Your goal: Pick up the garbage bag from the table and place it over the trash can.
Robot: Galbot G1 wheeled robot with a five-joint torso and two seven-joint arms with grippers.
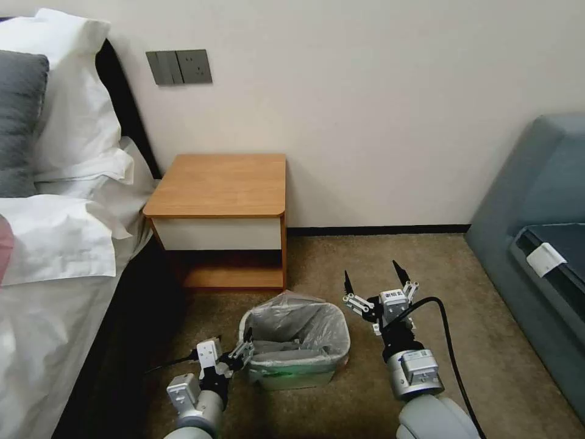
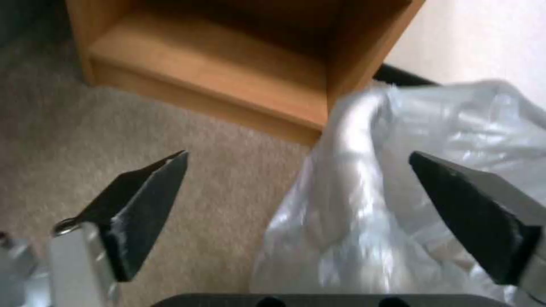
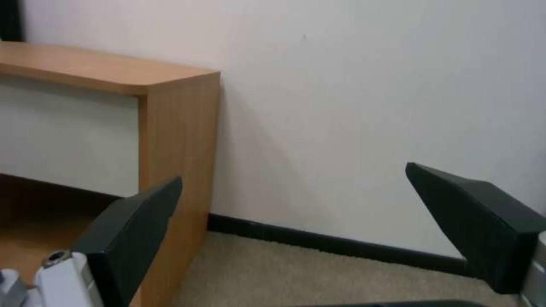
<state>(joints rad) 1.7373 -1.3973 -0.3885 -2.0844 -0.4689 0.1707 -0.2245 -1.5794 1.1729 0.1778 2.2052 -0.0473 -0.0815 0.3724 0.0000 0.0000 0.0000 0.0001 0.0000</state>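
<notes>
Brown carpet (image 1: 341, 268) covers the floor, and a white bed (image 1: 55, 244) fills the far left. Next to the bed stands the bench (image 1: 219, 183), with its orange-brown top against the wall. Its top has nothing on it.

On the carpet, nearer than the bench, sits the trash can (image 1: 292, 377). The garbage bag (image 1: 298, 329) is already inside it. The shiny grey film lines the can and folds over the rim.

The right pincer (image 1: 372, 275) hangs just right of the can, pointing at the wall. It is spread wide and holds nothing. The left pincer (image 1: 244, 349) is low at the left rim of the can. Its two black tips are spread apart too, with one tip beside the film and one over the carpet. It grips nothing.

I think the job looks almost done. The film is thin and slippery, though. If a tip snags it while moving off, the bag could slide off the rim or tear. A bump could also tip the light can.
</notes>
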